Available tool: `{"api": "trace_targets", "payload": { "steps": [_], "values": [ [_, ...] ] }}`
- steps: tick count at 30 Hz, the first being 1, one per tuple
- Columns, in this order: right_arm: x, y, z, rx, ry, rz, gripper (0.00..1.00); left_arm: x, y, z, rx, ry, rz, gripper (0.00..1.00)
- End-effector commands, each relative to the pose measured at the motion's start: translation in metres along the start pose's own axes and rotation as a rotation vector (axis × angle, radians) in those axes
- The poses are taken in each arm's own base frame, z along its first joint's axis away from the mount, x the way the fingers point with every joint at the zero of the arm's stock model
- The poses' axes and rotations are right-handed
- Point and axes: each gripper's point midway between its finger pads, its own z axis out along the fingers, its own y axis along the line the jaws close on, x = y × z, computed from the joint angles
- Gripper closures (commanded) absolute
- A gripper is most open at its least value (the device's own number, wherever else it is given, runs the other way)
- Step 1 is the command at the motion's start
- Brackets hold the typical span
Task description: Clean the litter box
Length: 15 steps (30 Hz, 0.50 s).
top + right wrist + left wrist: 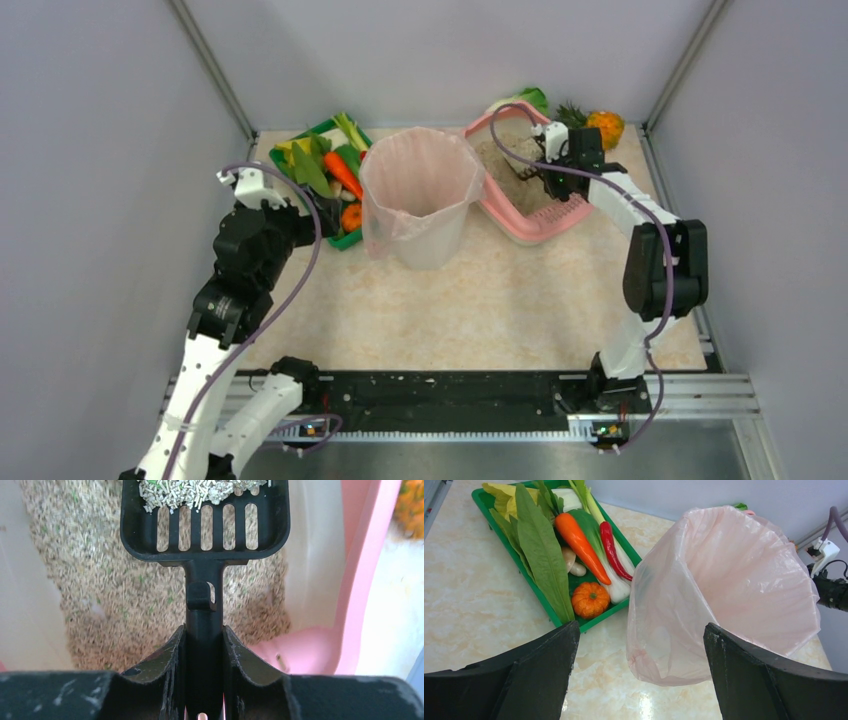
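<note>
Centrally, lined bin btw veg tray, litter box

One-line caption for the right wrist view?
Right hand grips a black slotted scoop holding pellets above the litter box.

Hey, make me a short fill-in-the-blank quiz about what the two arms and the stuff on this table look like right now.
1. The right pincer is shut on the handle of a slotted scoop coloured ____.
2. The scoop holds pellets above the litter box, whose rim is ____.
3. The left pincer, facing the lined bin, stands ____.
4. The carrot lies in a tray coloured ____.

Missing words: black; pink; open; green.
</note>
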Motion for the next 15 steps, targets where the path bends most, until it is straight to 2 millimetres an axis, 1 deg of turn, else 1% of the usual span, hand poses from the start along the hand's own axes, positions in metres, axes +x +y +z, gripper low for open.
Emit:
{"api": "trace_targets", "payload": {
  "steps": [1, 2, 4, 8, 12, 15],
  "values": [
    [-0.022, -0.007, -0.034, 0.057, -0.117, 0.027, 1.00, -0.012, -0.011, 0.000, 0.054, -0.057, -0.018, 0.01],
    [-0.021, -0.003, -0.037, 0.050, -0.128, 0.028, 1.00, -0.011, -0.011, 0.001, 0.056, -0.055, -0.017, 0.01],
    [-0.024, -0.006, -0.045, 0.091, -0.158, 0.022, 1.00, -0.010, -0.011, 0.000, 0.060, -0.056, -0.017, 0.01],
    [-0.030, -0.007, -0.061, 0.179, -0.174, -0.062, 1.00, -0.008, -0.011, -0.001, 0.066, -0.058, -0.019, 0.01],
    [-0.031, -0.008, -0.069, 0.239, -0.170, -0.104, 1.00, -0.007, -0.012, -0.004, 0.074, -0.061, -0.023, 0.01],
    [-0.033, -0.008, -0.074, 0.250, -0.209, -0.070, 1.00, -0.006, -0.011, -0.006, 0.077, -0.063, -0.026, 0.01]
  ]
}}
